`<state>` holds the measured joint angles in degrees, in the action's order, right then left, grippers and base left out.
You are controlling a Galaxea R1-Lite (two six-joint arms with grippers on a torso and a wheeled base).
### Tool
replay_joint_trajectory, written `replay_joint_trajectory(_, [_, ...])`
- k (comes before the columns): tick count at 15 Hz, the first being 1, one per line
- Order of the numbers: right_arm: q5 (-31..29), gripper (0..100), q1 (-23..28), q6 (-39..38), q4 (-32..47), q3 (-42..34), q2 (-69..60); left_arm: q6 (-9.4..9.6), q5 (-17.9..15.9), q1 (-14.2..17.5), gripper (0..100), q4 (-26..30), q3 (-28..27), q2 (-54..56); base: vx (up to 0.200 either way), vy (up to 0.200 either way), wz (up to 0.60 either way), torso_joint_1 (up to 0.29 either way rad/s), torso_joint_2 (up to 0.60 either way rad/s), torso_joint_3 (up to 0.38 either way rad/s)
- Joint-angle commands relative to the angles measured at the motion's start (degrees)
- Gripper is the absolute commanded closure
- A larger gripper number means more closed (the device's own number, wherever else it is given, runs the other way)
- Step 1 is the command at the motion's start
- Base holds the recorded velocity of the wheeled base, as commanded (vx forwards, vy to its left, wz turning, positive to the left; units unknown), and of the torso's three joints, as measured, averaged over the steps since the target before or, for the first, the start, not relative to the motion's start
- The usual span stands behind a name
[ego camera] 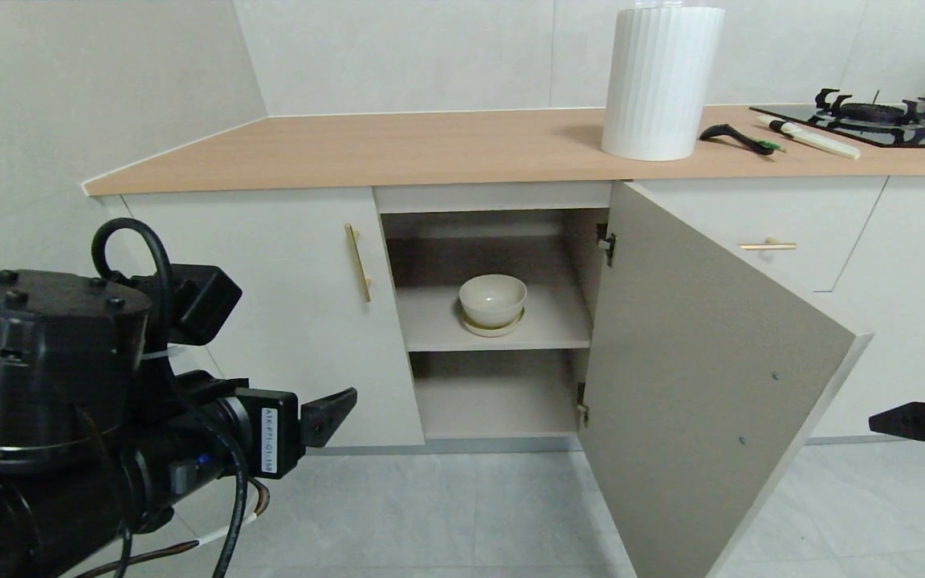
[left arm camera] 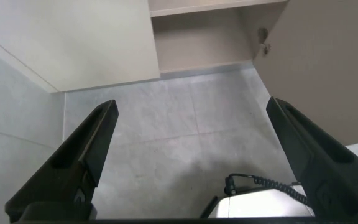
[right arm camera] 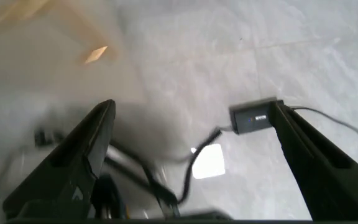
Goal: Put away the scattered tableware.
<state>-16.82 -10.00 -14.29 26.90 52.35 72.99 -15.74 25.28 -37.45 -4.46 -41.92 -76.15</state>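
Inside the cabinet (ego camera: 446,257), the bowl (ego camera: 493,299) looks brittle, slick, best pinched at its rim; left tool (left arm camera: 191,104) and right tool (right arm camera: 192,104) gape wide.

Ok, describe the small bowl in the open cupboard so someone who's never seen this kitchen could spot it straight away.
Under the long light-wood countertop, one cream cabinet door stands swung open. Inside, on the upper shelf, sits a small round cream bowl on a matching saucer. Unlike that flat saucer, it is deep, with a glossy hollow facing up.
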Motion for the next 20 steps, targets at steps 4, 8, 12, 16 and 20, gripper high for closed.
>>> replay_joint_trajectory(4, [0.7, 0, 2.3, -2.5, -17.2, -6.6, 10.7, -0.08, -0.1, 0.0, 0, -0.1, 0.0, 0.3, 0.0, 0.0, 0.0, 0.0, 0.0, 0.0])
replay_joint_trajectory(8, [4.7, 0, -5.1, -5.2, -17.7, -6.3, 10.9, 0.01, -3.4, 0.3, 0, 0.1, -0.1, 2.2, 0.0, 0.0, 0.0, 0.0, 0.0, 0.0])
replay_joint_trajectory(12, [5.7, 0, -17.0, -7.6, -20.7, -5.5, 13.9, 0.09, -3.3, 1.1, 0, 0.0, -0.4, 2.7, 0.0, 0.0, 0.0, 0.0, 0.0, 0.0])
replay_joint_trajectory(16, [10.9, 0, -21.0, -7.4, -29.5, -5.1, 21.7, -0.08, -3.3, 1.6, 0, 0.0, -0.3, 2.4, 0.0, 0.0, 0.0, 0.0, 0.0, 0.0])
replay_joint_trajectory(20, [17.2, 0, -20.8, -6.9, -38.9, -3.0, 27.5, -0.08, -3.2, 1.6, 0, 0.0, 0.2, 2.3, 0.0, 0.0, 0.0, 0.0, 0.0, 0.0])
